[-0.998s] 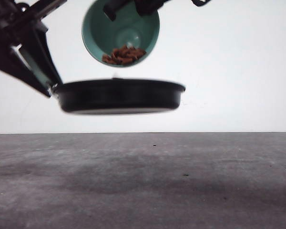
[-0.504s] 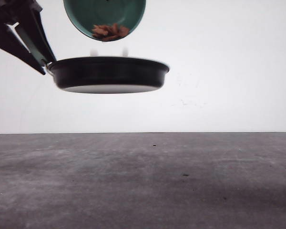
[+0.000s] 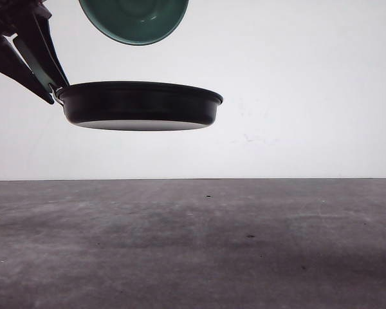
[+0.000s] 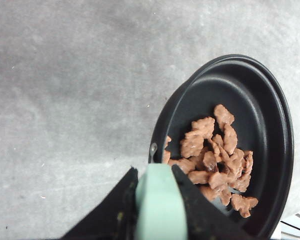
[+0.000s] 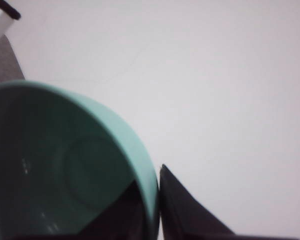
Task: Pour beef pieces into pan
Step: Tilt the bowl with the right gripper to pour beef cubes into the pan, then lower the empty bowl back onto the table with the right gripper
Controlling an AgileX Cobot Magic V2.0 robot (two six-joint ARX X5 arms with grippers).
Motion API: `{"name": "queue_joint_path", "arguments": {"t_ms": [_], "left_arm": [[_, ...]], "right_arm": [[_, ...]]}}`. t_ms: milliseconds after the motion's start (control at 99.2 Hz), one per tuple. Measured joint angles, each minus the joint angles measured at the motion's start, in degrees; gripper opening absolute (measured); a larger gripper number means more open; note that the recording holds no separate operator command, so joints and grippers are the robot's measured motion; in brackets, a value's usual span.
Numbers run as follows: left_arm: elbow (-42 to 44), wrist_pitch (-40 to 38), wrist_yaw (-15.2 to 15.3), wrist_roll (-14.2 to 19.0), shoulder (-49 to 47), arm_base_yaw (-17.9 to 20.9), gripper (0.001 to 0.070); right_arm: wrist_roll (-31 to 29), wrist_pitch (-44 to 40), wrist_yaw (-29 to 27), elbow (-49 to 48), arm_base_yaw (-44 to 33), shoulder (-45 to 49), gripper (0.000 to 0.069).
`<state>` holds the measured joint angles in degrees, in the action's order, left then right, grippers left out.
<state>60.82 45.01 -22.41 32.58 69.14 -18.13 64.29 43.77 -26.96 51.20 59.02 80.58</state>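
Now look at where the beef pieces (image 4: 217,160) lie: in the left wrist view they are heaped inside the pan (image 4: 225,145), toward the side nearest its mint-green handle (image 4: 159,205). Your left gripper (image 4: 157,210) is clamped on that handle, a dark finger on either side, and in the front view it holds the pan (image 3: 139,106) level in the upper left of the frame, well above the table (image 3: 193,244).

The teal bowl (image 3: 134,19) hangs tipped at the top of the front view, directly above the pan, its mouth turned toward the camera with no meat visible in it. In the right wrist view your right gripper (image 5: 157,210) pinches the bowl's rim (image 5: 149,200), one finger inside and one outside, and the bowl's inside looks bare.

By my reading the pour is done. What matters next is the stacking: the bowl sits straight over the pan, so draw the right arm up and clear before you lower the pan.
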Motion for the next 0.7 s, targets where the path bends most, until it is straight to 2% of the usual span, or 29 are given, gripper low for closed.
{"name": "queue_joint_path", "arguments": {"t_ms": [151,262,323,373,514,625,695], "left_arm": [[0.0,-0.4,0.0,0.0,0.0,0.0,0.0058],[0.0,-0.6,0.0,-0.2,0.0,0.0,0.0058],[0.0,-0.6,0.0,-0.6,0.0,0.0,0.0058],[0.0,-0.6,0.0,-1.1,0.0,0.0,0.0058],[0.0,-0.8,0.0,-2.3,0.0,0.0,0.0058],[0.0,-2.6,0.0,-2.8,0.0,0.0,0.0058],[0.0,-3.2,0.0,-3.0,0.0,0.0,0.0058]], "right_arm": [[-1.6,0.2,0.0,0.0,-1.1,0.0,0.0016],[-11.5,-2.1,-2.3,0.0,-1.8,-0.6,0.0016],[-20.6,-8.1,-2.1,0.0,-2.5,-2.5,0.0016],[-30.0,-13.8,0.8,0.0,-3.7,-5.0,0.0016],[-58.8,-24.1,16.7,0.0,-10.0,-11.5,0.0016],[-78.1,-28.2,29.1,0.0,-17.7,-12.7,0.0016],[-88.3,-32.8,33.7,0.0,-23.1,-12.7,0.0016]]}}
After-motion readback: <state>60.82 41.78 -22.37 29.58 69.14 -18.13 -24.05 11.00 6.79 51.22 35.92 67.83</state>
